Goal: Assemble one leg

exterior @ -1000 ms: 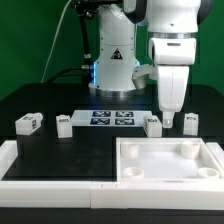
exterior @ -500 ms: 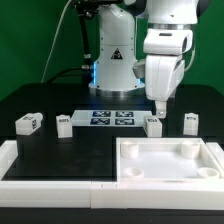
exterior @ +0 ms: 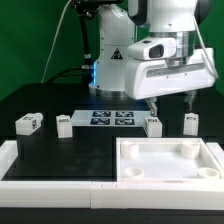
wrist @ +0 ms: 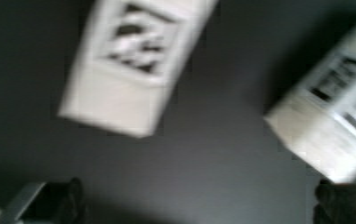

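Observation:
Four small white legs with square tags stand in a row on the black table: one at the exterior view's far left (exterior: 27, 122), one beside it (exterior: 63, 124), one right of the marker board (exterior: 153, 125), one at the far right (exterior: 190, 122). My gripper (exterior: 172, 102) hangs above the two right legs, turned broadside, jaws wide apart and empty. In the wrist view my gripper (wrist: 201, 205) is blurred; two legs show below it, one (wrist: 136, 65) and another (wrist: 344, 105), with both dark fingertips (wrist: 59, 200) apart and touching neither.
The big white square tray (exterior: 128, 160) with round corner sockets lies at the front right. The marker board (exterior: 108, 118) lies between the legs. A white raised rim (exterior: 30, 168) borders the table's front left. The robot's base (exterior: 112, 65) stands behind.
My gripper has moved level from between the two right legs and turned from narrow upright to broadside. The legs and tray have not moved.

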Available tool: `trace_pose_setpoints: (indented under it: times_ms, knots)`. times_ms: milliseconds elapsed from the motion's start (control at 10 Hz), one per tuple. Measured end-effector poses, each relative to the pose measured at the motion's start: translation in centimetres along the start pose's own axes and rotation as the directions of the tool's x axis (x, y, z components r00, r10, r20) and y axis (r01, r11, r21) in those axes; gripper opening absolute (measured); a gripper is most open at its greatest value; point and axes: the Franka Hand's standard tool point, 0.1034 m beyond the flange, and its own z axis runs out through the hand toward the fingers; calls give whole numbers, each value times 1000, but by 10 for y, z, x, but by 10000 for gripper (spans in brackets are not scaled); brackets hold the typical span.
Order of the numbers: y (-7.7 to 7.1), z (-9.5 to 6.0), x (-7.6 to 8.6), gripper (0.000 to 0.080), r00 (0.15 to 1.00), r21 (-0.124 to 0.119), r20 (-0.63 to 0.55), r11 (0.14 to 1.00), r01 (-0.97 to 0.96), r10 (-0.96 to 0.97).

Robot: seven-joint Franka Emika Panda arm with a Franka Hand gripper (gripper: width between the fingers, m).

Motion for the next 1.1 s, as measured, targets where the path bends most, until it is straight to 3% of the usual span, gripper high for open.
trace_pose_setpoints:
  times_ms: [300,700,800,900,1100]
  knots:
    - [-26,4,-2,649,939,22,14,939,-343,343]
    - [-26,5,-3,649,920,20,43,920,-391,389]
    - [-26,6,-7,649,923,9,79,926,-377,375]
    - [-24,7,-12,649,911,-12,200,931,-366,361]
    - [-30,8,-9,649,868,-31,362,935,-354,341]
